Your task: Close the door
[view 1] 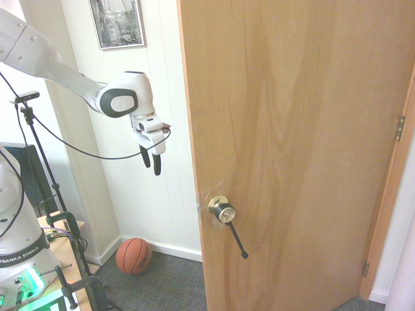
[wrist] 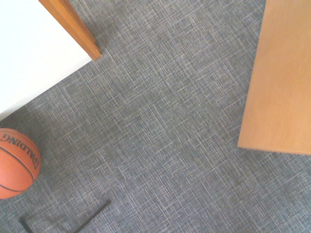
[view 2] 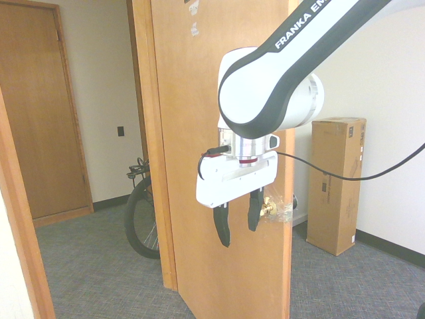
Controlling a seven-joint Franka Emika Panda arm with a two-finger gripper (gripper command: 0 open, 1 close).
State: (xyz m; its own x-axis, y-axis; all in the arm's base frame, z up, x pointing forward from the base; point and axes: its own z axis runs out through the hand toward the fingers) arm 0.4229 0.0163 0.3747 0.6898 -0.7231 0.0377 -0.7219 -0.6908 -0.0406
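First exterior view puts the door (view 1: 292,149) across the right two thirds of the frame, a tall light-brown wooden panel swung wide open, its hinges (view 1: 400,127) at the far right edge and its brass knob (view 1: 222,210) with a thin black rod (view 1: 237,241) low on the free edge near the centre. The gripper (view 1: 152,159) hangs in the air at centre left, just beside that free edge but not touching it, fingers pointing down with a small gap between them and nothing held.

Judging by how it stands, the task looks barely begun: the door is well away from its frame, no contact has been made, and the whole push or pull remains.

Second exterior view shows the gripper in front of the door's face at centre frame, close to a knob (view 2: 268,208), though whether a finger touches the wood cannot be told from that angle. The latch side of the door frame is seen at the left edge of that view, but how far the door must swing is hard to judge. The wrist view gives mostly grey carpet (wrist: 160,121), a basketball (wrist: 17,162) at lower left and the door's bottom corner at right.
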